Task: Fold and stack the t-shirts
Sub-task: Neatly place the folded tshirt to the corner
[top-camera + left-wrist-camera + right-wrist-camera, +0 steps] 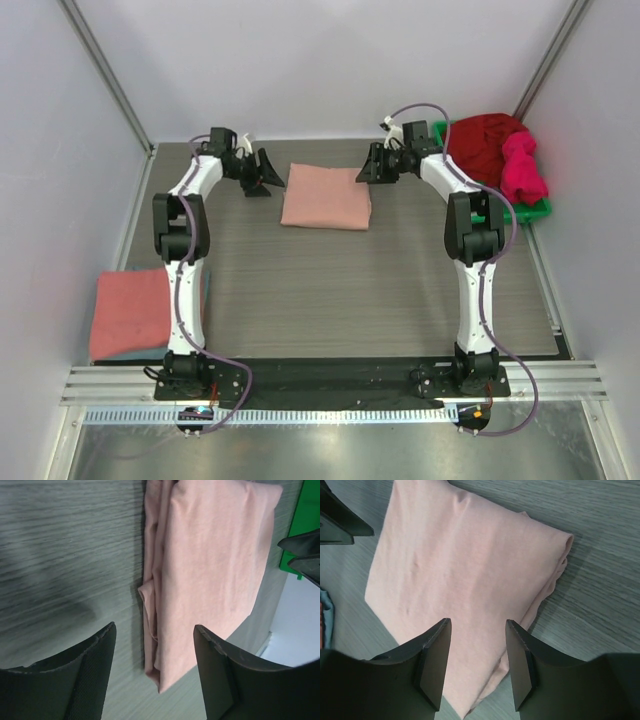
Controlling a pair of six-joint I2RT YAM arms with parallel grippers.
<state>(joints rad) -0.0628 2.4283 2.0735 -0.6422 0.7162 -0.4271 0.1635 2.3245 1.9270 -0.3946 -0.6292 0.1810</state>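
A pale pink t-shirt (326,197) lies folded into a rectangle at the back middle of the table. My left gripper (265,172) hovers just off its left edge, open, with nothing between its fingers; the left wrist view has the shirt's layered corner (165,670) below the left gripper (155,627). My right gripper (368,165) is at the shirt's right back corner, also open and holding nothing. In the right wrist view the pink t-shirt (460,565) lies under the right gripper (478,622). A coral-red t-shirt (130,312) lies folded at the near left.
A green bin (530,212) at the back right holds a dark red t-shirt (485,145) and a magenta one (522,170), both crumpled. A teal cloth edge (325,610) shows under the coral-red shirt. White walls close in the table on three sides.
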